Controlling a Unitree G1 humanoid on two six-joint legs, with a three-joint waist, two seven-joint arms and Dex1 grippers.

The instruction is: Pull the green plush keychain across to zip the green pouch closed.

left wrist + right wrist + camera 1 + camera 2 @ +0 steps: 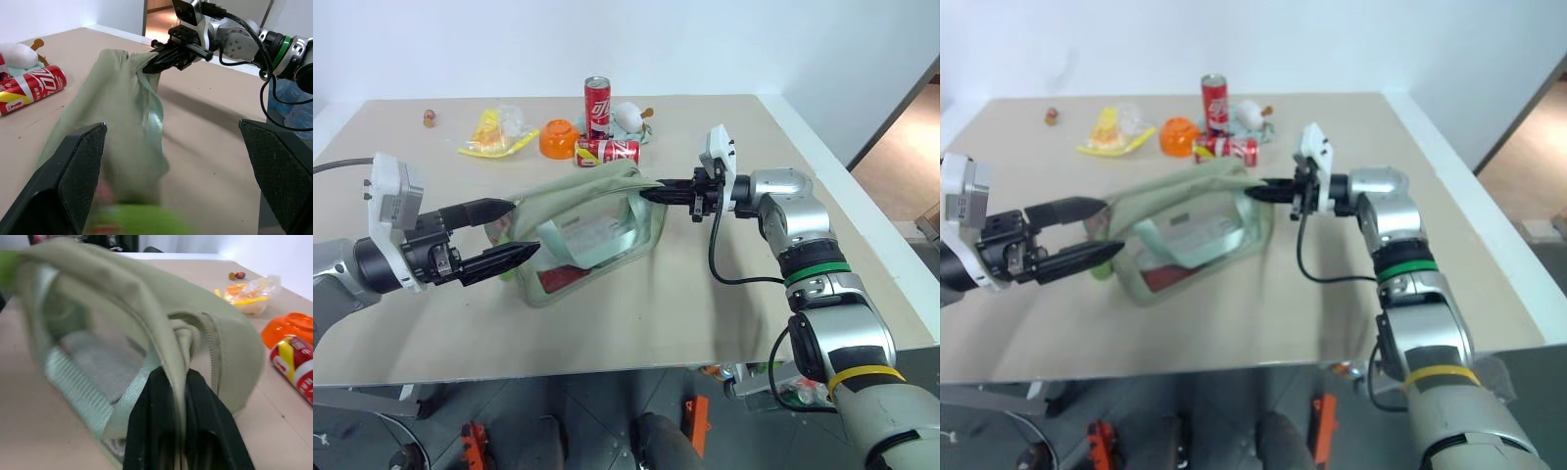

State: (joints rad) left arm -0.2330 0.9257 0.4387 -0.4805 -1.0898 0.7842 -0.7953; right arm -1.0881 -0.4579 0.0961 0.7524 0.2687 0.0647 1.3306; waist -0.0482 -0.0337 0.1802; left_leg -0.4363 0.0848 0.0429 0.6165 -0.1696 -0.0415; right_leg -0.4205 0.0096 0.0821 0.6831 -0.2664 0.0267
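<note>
A beige tabletop [705, 323] is seen across the middle of the frame. In its upper centre, an upright red soda can [597, 108] is stood, with a second red can [608, 151] laid on its side just below. An orange plastic bowl [558, 138] is placed beside these. A yellow crinkled snack bag [494, 132] is found upper left, and a white plush toy [629, 117] behind the cans.

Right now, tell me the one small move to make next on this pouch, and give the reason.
Probably bring the open left gripper in onto the green plush keychain, which sits just short of its fingers. The right gripper is shut on the far end of the green pouch, holding the top taut, so the zip can be pulled against it.
</note>
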